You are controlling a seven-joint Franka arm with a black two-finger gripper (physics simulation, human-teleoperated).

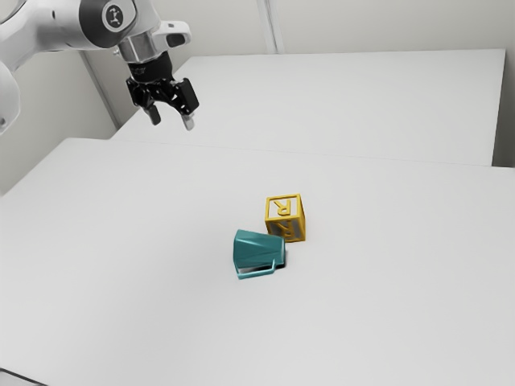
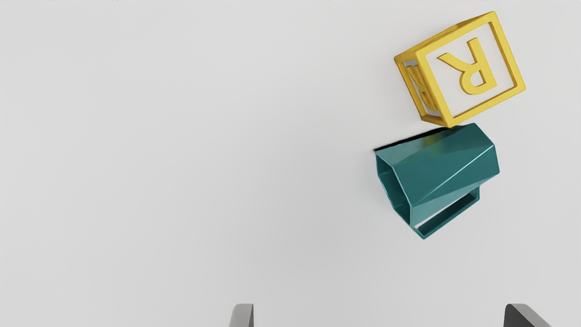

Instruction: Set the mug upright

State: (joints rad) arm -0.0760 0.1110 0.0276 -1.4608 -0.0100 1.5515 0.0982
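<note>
and here we are at the smooth white table (image 1: pixel 145 281), where the teal, glossy, faceted mug (image 1: pixel 259 250) is down on its side, near the middle of the scene! its open mouth faces the exterior view's left, its base points to the exterior view's right, and the angular teal handle (image 1: pixel 257 275) is out along the near side, low by the table. tucked in just beside it, on the far side and towards the exterior view's right, sits the yellow-framed toy block (image 1: pixel 286 218) with white faces, a raised yellow letter r on its top and another on a side; whether block and mug touch, i cannot tell. now up to the white arm (image 1: pixel 48 28), coming in from the exterior view's left, and there's the black two-finger gripper (image 1: pixel 171 120), held high above the table on the far left, well apart from the mug. the jaws are wide, folks, with a broad gap from finger to finger, and in the wrist view the mug lies out ahead of the fingertips, with the block beyond it
</note>
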